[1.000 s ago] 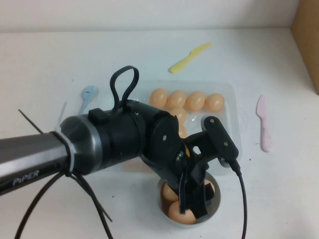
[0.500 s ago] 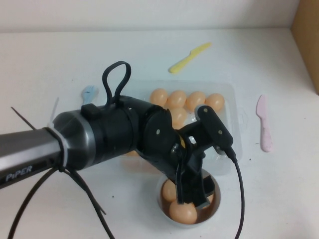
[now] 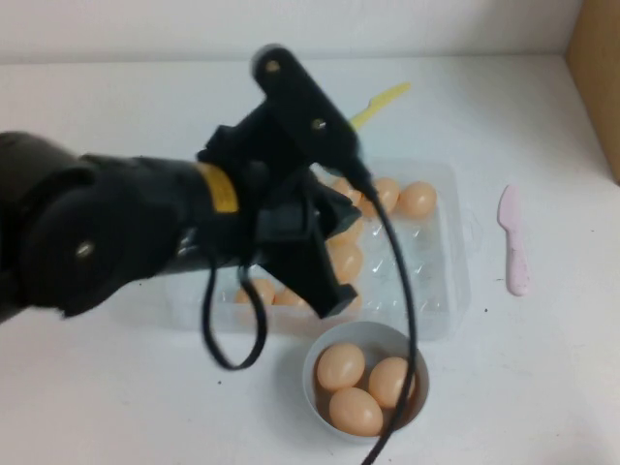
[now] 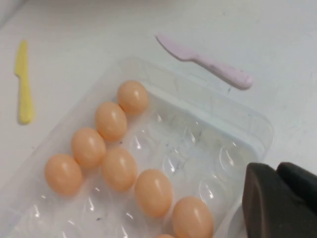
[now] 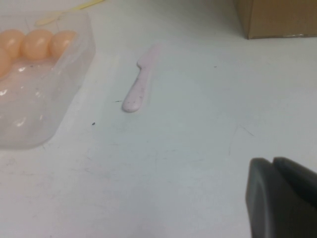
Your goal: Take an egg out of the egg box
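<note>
The clear plastic egg box (image 3: 453,254) lies mid-table and holds several tan-orange eggs (image 3: 418,200). In the left wrist view the box (image 4: 257,130) shows the eggs (image 4: 110,120) in two rows, with empty cells beside them. My left gripper (image 3: 327,294) is shut and empty. It hangs above the box's near edge, just behind the bowl, and its dark fingers show in the left wrist view (image 4: 277,171). My right gripper (image 5: 273,162) is shut and empty over bare table to the right of the box. It is out of the high view.
A small round bowl (image 3: 312,378) with three eggs stands in front of the box. A pink plastic knife (image 3: 512,242) lies right of the box and a yellow one (image 3: 384,99) behind it. A cardboard box (image 3: 599,77) stands at the far right.
My left arm has lifted out of the bowl and swung back over the egg box. The bowl, which it covered before, now shows three eggs.
</note>
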`<state>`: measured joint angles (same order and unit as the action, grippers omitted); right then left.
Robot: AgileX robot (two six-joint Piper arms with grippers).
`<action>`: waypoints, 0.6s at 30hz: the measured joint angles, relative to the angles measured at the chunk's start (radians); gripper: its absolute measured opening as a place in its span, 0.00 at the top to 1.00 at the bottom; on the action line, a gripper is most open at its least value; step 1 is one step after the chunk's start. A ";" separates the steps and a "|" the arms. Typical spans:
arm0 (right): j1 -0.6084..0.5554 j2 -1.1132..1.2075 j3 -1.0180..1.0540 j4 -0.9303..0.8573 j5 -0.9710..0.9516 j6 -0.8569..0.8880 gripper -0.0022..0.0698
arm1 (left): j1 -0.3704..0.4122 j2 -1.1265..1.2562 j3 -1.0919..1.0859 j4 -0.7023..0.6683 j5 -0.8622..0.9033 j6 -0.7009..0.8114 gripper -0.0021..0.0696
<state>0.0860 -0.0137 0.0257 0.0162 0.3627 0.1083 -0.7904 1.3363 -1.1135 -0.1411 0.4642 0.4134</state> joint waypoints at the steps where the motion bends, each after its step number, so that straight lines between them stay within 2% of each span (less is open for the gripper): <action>1: 0.000 0.000 0.000 0.000 0.000 0.000 0.99 | 0.004 -0.046 0.044 0.006 -0.037 -0.007 0.96; 9: 0.000 0.000 0.000 0.000 0.000 0.000 0.99 | 0.006 -0.426 0.421 0.010 -0.362 -0.060 0.97; 14: 0.000 0.000 0.000 0.000 0.000 0.000 0.99 | 0.006 -0.592 0.509 0.010 -0.383 -0.066 0.97; 18: 0.000 0.000 0.000 0.000 0.000 0.000 0.99 | 0.006 -0.693 0.526 0.010 -0.309 -0.068 0.97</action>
<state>0.0860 -0.0137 0.0257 0.0162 0.3627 0.1083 -0.7840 0.6432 -0.5873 -0.1309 0.1548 0.3456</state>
